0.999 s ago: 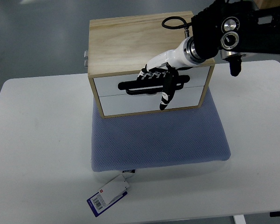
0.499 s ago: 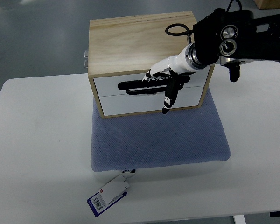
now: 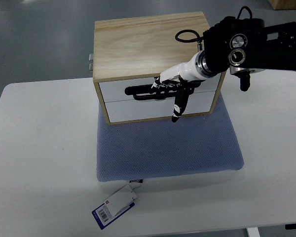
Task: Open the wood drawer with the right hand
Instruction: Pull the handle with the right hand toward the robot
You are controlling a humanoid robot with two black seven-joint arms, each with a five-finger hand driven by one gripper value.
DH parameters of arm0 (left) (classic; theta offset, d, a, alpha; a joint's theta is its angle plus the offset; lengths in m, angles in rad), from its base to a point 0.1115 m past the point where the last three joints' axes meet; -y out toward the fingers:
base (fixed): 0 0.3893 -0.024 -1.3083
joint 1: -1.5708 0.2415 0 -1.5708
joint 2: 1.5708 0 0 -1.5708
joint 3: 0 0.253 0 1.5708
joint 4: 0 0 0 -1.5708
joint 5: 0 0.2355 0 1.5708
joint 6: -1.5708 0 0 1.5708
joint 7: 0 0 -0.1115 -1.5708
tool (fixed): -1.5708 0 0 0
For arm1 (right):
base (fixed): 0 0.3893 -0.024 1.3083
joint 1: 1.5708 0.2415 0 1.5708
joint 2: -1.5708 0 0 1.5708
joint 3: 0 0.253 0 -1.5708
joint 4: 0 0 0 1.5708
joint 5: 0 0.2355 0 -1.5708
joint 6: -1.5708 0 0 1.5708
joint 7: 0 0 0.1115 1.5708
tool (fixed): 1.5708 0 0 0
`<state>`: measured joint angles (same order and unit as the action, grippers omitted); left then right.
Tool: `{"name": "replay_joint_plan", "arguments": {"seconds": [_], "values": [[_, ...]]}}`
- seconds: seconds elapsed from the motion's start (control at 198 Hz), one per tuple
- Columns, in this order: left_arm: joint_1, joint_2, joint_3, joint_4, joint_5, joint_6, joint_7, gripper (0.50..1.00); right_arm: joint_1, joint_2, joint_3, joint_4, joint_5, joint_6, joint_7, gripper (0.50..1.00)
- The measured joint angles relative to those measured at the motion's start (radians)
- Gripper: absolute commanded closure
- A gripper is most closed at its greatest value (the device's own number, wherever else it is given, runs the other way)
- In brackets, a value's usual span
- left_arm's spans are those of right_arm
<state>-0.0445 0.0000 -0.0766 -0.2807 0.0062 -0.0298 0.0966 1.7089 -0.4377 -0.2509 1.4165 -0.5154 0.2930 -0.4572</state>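
Observation:
A light wood drawer box (image 3: 148, 44) with two white drawer fronts stands at the back of a blue-grey cushion (image 3: 167, 145). The upper drawer (image 3: 113, 91) carries a long black handle (image 3: 140, 92). My right hand (image 3: 171, 89) comes in from the right over the box's top right corner. Its fingers are open over the right part of the handle, and the thumb (image 3: 178, 106) hangs down across the lower drawer front. Both drawers look shut. The left arm is out of view.
The cushion lies on a white table (image 3: 39, 148). A white and blue price tag (image 3: 114, 206) lies on the table by the cushion's front edge. Grey floor shows beyond the table's far edge.
My right hand has shifted slightly right along the handle and its fingers have stayed open. The forearm has swung a little. The drawers have not visibly moved.

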Motion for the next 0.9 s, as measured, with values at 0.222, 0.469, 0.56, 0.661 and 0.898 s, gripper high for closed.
{"name": "replay_joint_plan", "arguments": {"seconds": [0.222,0.469,0.56,0.661,0.898], "values": [[0.000,0.000,0.001,0.000,0.000,0.000,0.000,0.500,-0.016,-0.001,-0.008,-0.002,-0.002,0.000,0.000,0.556],[0.000,0.000,0.003,0.001,0.000,0.000,0.000,0.500,-0.019,-0.004,-0.008,-0.002,0.005,0.016,0.000,0.556],[0.000,0.000,0.003,0.001,0.000,0.001,0.000,0.500,-0.014,-0.004,-0.007,0.000,0.008,0.024,0.000,0.556],[0.000,0.000,0.003,0.001,0.000,0.000,0.000,0.500,-0.009,-0.005,-0.003,0.006,0.011,0.036,0.000,0.556],[0.000,0.000,0.003,0.001,0.000,0.000,0.000,0.500,0.020,-0.005,0.004,0.030,0.039,0.072,0.000,0.556]]}}
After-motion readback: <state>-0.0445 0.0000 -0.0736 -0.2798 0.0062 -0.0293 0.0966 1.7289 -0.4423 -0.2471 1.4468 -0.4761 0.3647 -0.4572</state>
